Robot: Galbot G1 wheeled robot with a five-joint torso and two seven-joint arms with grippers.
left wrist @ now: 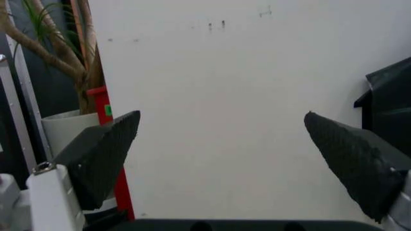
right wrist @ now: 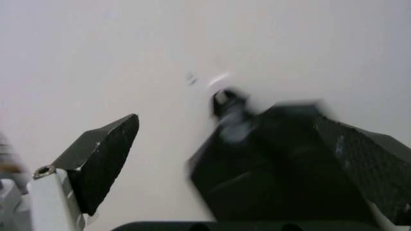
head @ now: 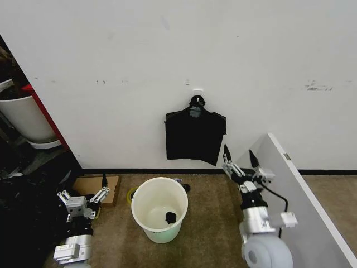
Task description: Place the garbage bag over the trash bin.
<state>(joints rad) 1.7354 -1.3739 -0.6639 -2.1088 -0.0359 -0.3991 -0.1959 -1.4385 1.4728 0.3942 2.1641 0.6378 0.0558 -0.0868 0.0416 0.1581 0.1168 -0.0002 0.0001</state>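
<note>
The right claw [head: 241, 159] hangs spread and empty, raised at about four o'clock from the flat bunch of black bags [head: 195, 135] that hangs from a white hook [head: 197, 90] on the wall [head: 167, 56]. The left claw [head: 82, 199] sits low at about nine o'clock from the trash bin [head: 159, 209], fingers spread, gripping nothing. The cream-white trash bin stands upright on the brown floor [head: 206, 234] below the bags, unlined, with a small dark object [head: 170, 216] at its bottom. A cardboard piece [head: 97, 187] lies just beside the left claw.
</note>
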